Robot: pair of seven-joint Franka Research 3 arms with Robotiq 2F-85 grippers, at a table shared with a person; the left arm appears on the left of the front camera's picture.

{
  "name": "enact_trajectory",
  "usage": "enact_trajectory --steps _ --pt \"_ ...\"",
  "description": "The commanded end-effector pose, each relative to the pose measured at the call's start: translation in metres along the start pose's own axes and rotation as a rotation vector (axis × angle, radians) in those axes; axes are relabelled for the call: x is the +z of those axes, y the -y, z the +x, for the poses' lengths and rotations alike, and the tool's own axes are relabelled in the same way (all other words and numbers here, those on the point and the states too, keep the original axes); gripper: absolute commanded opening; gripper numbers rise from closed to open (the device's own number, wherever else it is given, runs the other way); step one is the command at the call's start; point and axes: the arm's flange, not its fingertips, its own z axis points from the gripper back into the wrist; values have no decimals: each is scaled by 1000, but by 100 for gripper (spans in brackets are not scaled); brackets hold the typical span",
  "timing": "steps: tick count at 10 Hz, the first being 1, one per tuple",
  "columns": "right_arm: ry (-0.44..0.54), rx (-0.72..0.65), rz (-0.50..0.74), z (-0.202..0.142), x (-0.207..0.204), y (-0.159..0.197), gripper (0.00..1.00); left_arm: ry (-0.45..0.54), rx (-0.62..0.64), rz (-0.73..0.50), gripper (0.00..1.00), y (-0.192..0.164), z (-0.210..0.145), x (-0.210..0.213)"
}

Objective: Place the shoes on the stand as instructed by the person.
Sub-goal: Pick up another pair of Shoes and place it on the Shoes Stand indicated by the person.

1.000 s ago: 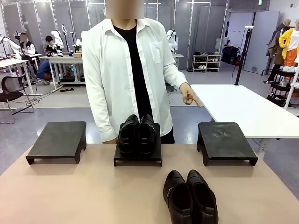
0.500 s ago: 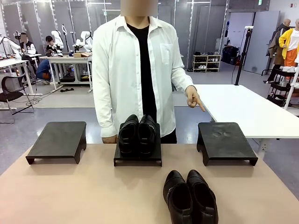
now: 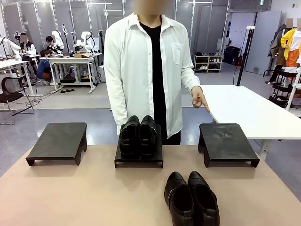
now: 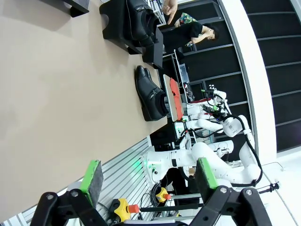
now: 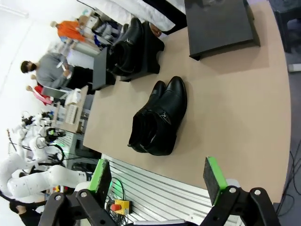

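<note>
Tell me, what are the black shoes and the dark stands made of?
The boots on the table look like polished black leather: smooth, with soft glints of light. The low shoes on the middle stand look the same. The stands seem like matte dark plastic or painted wood; the right stand shows dull scuffs. I can't be sure.

A grey floor (image 3: 14, 141) runs to panelled walls (image 3: 188, 23), with a white table (image 3: 244, 108) (at right).

Tan tabletop (image 3: 70, 197) in front; white table (image 3: 244, 113) behind right; black chair (image 3: 9, 87) far left.
</note>
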Motion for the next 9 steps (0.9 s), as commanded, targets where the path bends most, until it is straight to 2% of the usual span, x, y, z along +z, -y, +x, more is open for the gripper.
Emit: enact_trajectory --steps 1,4,5,9 --pt "-77 -32 -102 12 -46 -46 100 8 -13 -18 100 2 2 2" --pt "-237 -8 -184 26 -126 -120 100 8 -13 -18 100 2 2 2" --pt "-298 1 -272 28 -160 -141 100 8 -13 -18 100 2 2 2" --pt "-400 9 -469 -2 -261 -186 100 8 -13 -18 100 2 2 2"
